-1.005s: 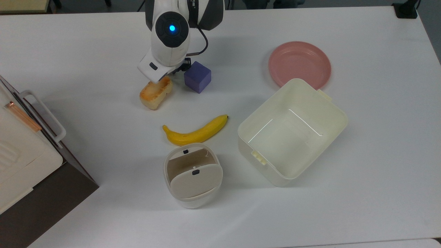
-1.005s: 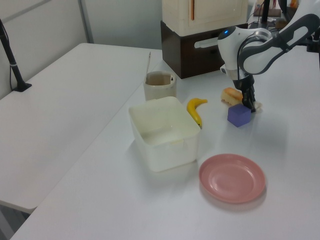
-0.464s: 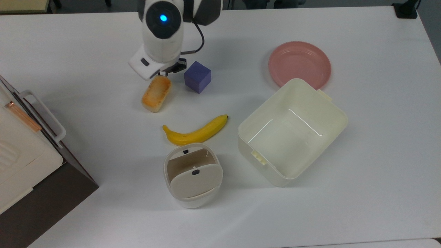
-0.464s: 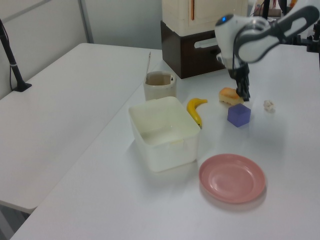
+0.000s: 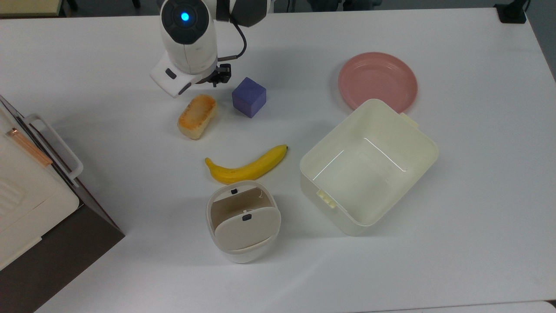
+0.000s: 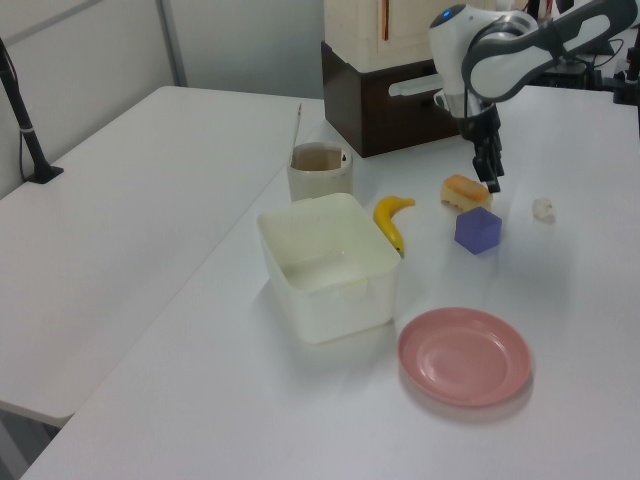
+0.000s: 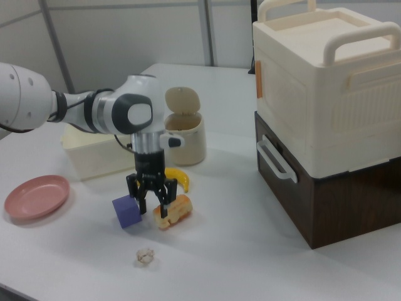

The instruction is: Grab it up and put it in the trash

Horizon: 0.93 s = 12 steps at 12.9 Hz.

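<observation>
The tiny crumpled paper wad (image 6: 543, 208) (image 7: 145, 256) lies alone on the white table, apart from the purple cube (image 7: 128, 211) and the bread loaf (image 7: 174, 211). In the top view the arm hides it. My gripper (image 7: 152, 205) (image 6: 492, 180) (image 5: 219, 76) hangs open above the table, between cube and loaf, with nothing between its fingers. The wad sits clear of it, lower in the right view. The small white oval bin (image 5: 243, 221) (image 6: 320, 170) (image 7: 185, 135) with its beige flap stands beyond the banana (image 5: 247, 167).
A cream rectangular tub (image 5: 304, 174) stands to the top view's right of the bin. Behind it is a pink plate (image 5: 378, 80). A cream storage box on a dark base (image 5: 26, 191) fills the top view's left edge.
The gripper has risen from the table beside the cube and shifted toward the top view's upper left. The wad stays on the table, now uncovered in the left view.
</observation>
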Available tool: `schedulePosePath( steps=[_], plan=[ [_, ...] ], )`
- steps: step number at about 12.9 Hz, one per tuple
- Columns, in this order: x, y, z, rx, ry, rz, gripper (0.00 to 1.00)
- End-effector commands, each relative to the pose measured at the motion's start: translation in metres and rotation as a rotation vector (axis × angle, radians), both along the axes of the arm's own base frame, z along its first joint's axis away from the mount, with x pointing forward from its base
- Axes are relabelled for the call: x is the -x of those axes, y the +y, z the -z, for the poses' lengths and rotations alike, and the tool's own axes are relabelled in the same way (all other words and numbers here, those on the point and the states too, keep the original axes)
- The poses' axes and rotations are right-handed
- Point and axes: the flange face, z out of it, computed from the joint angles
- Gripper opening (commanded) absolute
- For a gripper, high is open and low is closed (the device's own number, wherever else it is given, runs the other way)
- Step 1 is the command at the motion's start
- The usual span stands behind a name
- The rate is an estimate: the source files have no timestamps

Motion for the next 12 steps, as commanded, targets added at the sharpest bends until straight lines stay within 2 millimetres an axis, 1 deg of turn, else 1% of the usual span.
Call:
schedulePosePath(
  steps=[1,2,3,5,6,8,9,11,12],
  plan=[
    [0.026,0.006,0.028,0.007,0.095,-0.064,1.00],
    [0.033,0.006,0.036,0.012,0.119,-0.070,1.00],
    [0.041,0.013,0.046,0.014,0.145,-0.085,1.00],
    [0.052,0.013,0.059,0.038,0.185,-0.109,0.99],
    [0.057,0.013,0.065,0.049,0.205,-0.122,0.93],
    [0.062,0.010,0.069,0.046,0.227,-0.152,0.72],
    [0.063,0.007,0.069,0.034,0.235,-0.172,0.52],
    [0.063,0.006,0.068,0.031,0.235,-0.176,0.26],
    [0.063,0.004,0.068,0.026,0.239,-0.180,0.10]
  ],
)
